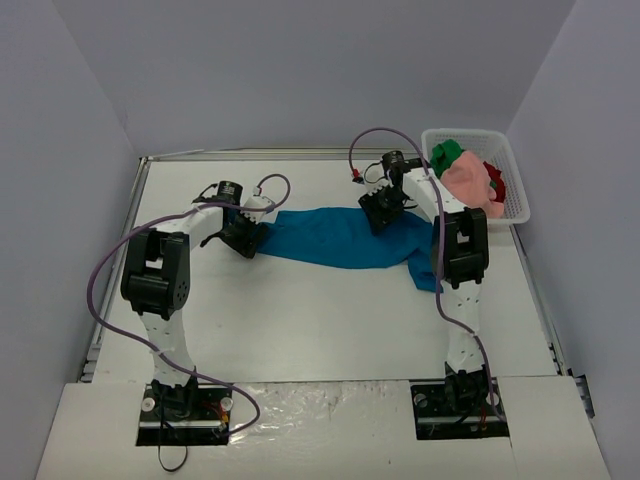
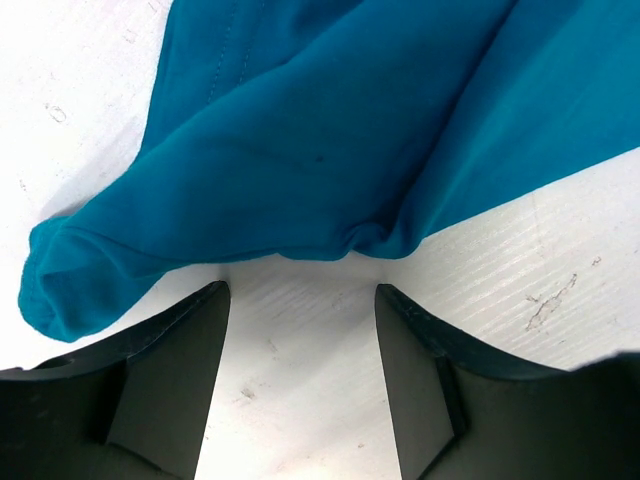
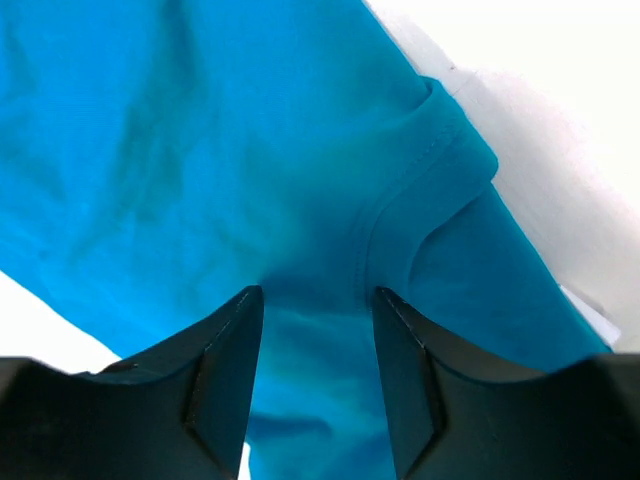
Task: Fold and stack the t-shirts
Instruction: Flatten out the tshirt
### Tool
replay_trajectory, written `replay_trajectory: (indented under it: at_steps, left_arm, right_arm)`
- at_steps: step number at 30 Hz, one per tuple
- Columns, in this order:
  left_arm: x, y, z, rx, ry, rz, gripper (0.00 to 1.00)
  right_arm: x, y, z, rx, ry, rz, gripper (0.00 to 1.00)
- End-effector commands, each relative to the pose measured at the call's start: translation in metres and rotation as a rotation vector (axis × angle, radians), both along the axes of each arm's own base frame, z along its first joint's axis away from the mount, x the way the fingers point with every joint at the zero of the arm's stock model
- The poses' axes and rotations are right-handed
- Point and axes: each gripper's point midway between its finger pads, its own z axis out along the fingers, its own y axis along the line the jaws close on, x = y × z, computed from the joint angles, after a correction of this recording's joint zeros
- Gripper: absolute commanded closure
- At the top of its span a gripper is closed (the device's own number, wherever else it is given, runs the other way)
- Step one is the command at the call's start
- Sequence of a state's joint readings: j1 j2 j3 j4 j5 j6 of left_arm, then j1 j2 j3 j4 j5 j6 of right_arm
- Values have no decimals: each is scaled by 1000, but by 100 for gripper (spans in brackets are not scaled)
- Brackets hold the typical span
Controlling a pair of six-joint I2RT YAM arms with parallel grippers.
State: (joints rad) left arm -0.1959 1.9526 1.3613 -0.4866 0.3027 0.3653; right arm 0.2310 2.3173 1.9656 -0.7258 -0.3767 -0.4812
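A teal-blue t-shirt (image 1: 340,240) lies stretched out, left to right, across the middle of the table. My left gripper (image 1: 243,240) sits low at its left end. It is open, with bare table between its fingers, and the crumpled edge of the shirt (image 2: 350,130) is just beyond the tips of the left gripper (image 2: 302,288). My right gripper (image 1: 383,215) is down on the shirt's upper right part. In the right wrist view the right gripper (image 3: 318,292) has its jaws apart astride the teal cloth (image 3: 200,150), beside a stitched seam. Pink (image 1: 468,180), green (image 1: 447,155) and red (image 1: 497,180) shirts lie bunched in the basket.
A white mesh basket (image 1: 475,132) stands at the back right corner, close to the right wall. Raised rails run along the table's left, back and right edges. Purple cables loop off both arms.
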Motion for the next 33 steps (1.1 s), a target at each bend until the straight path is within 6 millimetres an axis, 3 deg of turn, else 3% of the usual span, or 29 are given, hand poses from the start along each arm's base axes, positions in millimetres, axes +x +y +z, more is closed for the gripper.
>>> replay_trajectory:
  at_steps: [1,6,7,9,11,16,23,27,33]
  left_arm:
    - [0,-2,9,-19,-18,-1,41]
    - [-2,-2,9,-19,-17,-1,41]
    - [-2,-2,9,-21,-16,2,42]
    - [-3,-2,8,-19,-13,1,42]
    - [-4,-3,7,-20,-9,0,42]
    - [-4,-2,10,-23,-12,5,42]
    - [-6,-4,18,-32,-26,6,42]
    - [-8,-6,22,-38,-30,4,41]
    - [-10,-8,27,-43,-37,3,41]
  right_arm:
    - [-7,-4,-8,-36,42,12,59]
    - [-8,-4,-11,-34,51,17,78]
    - [-9,-4,-12,-35,54,17,90]
    - [-9,-4,-10,-34,50,19,100]
    - [-11,-5,-8,-34,48,20,100]
    - [-12,-5,22,-31,-6,20,100]
    - [-15,-7,93,-16,-149,12,100]
    - [-23,-9,117,-20,-194,10,100]
    - [-42,-16,129,-33,-204,7,100]
